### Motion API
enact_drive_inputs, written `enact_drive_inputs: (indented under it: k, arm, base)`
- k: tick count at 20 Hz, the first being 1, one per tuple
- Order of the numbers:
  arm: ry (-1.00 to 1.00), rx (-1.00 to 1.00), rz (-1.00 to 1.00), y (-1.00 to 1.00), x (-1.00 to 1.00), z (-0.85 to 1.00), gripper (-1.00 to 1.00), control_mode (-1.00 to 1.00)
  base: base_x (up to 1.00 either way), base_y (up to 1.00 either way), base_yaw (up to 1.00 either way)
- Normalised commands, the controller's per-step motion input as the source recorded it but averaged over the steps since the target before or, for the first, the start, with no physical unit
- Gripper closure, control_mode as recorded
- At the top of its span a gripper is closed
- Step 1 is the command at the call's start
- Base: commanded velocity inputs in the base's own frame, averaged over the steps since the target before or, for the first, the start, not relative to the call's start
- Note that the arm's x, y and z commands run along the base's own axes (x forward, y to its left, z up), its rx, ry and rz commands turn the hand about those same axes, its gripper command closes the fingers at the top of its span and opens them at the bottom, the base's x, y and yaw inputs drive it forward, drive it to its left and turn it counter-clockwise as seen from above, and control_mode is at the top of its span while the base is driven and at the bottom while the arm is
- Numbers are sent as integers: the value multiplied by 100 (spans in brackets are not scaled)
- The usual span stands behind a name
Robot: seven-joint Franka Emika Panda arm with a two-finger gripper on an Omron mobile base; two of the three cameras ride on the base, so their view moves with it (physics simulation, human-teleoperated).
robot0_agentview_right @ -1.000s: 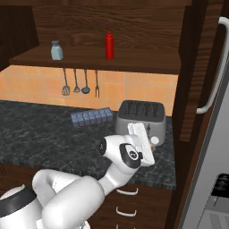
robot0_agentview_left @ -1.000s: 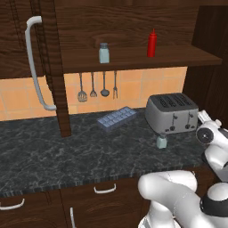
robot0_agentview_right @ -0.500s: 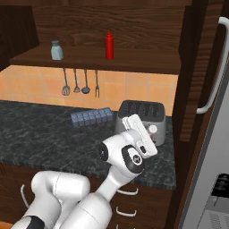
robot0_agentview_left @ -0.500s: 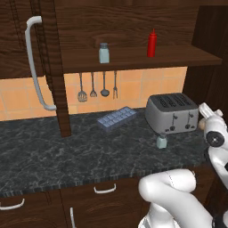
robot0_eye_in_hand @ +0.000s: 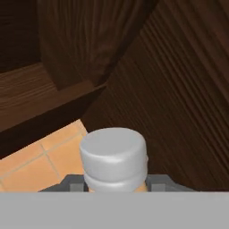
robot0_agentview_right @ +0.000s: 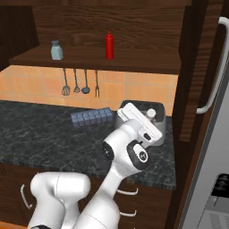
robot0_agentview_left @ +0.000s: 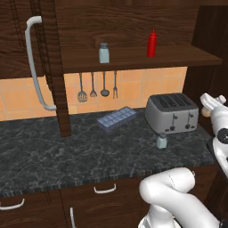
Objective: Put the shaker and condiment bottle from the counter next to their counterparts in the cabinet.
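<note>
Now claw (robot0_eye_in_hand: 115, 182) clamps condiment bottle (robot0_eye_in_hand: 114, 160).

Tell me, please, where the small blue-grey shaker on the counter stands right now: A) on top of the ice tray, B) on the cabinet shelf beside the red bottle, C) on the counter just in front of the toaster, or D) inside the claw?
C: the shaker stands upright on the counter, just in front of the toaster; its twin is the one on the shelf near the red bottle.

Dark marbled counter (robot0_agentview_left: 67, 156), red bottle (robot0_agentview_left: 152, 43)
</note>
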Motion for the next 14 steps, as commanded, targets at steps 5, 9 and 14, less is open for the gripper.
enact_drive_inputs:
  k: [5,9,14]
  arm:
    - [-7,-21,11,7,-11,55,100,-100]
    - [0,-22,11,11,0,76,100,-100]
    - [5,-22,12,11,0,84,100,-100]
  base:
    - [0,0,0]
    - [0,0,0]
    - [0,0,0]
